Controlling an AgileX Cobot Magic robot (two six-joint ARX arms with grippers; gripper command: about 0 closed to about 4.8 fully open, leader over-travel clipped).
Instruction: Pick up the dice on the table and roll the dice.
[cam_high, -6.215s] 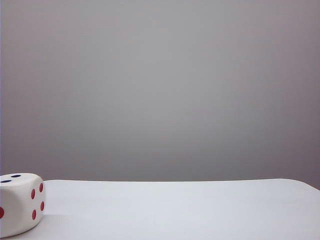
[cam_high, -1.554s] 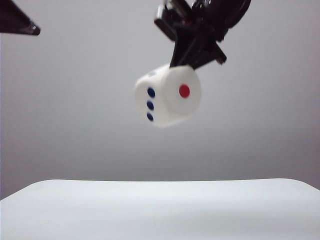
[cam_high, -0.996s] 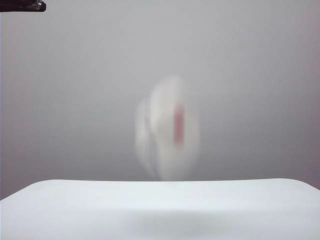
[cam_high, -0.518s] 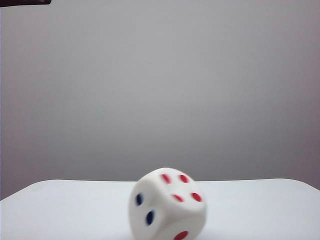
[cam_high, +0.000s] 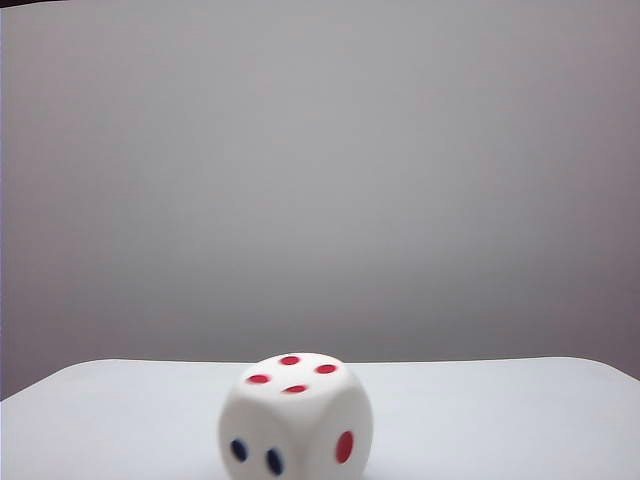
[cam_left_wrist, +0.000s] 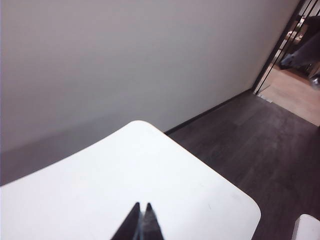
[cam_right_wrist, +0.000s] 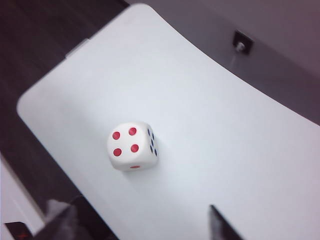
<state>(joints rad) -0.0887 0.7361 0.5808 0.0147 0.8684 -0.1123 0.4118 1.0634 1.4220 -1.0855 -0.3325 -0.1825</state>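
Observation:
The dice (cam_high: 296, 415) rests on the white table (cam_high: 500, 420) near its front edge, with four red pips up, two blue pips on one side and one red pip on another. In the right wrist view the dice (cam_right_wrist: 131, 146) lies free on the table (cam_right_wrist: 215, 120). My right gripper (cam_right_wrist: 145, 202) hangs well above it, open and empty, only its dark fingertips (cam_right_wrist: 214, 212) showing. My left gripper (cam_left_wrist: 142, 206) is shut on nothing, high over a bare corner of the table (cam_left_wrist: 125, 180). Only a dark sliver of the left gripper shows in the exterior view.
A plain grey wall (cam_high: 320, 180) stands behind the table. Dark wood floor (cam_left_wrist: 260, 140) surrounds the table's rounded corners, with a doorway (cam_left_wrist: 300, 75) beyond. A small dark fitting (cam_right_wrist: 242, 42) sits by the wall. A white object (cam_left_wrist: 307, 227) lies on the floor.
The dice dropped out of the right gripper, tumbled onto the table and rolled a little leftward, settling with four red pips up. The right gripper has gone from the exterior view.

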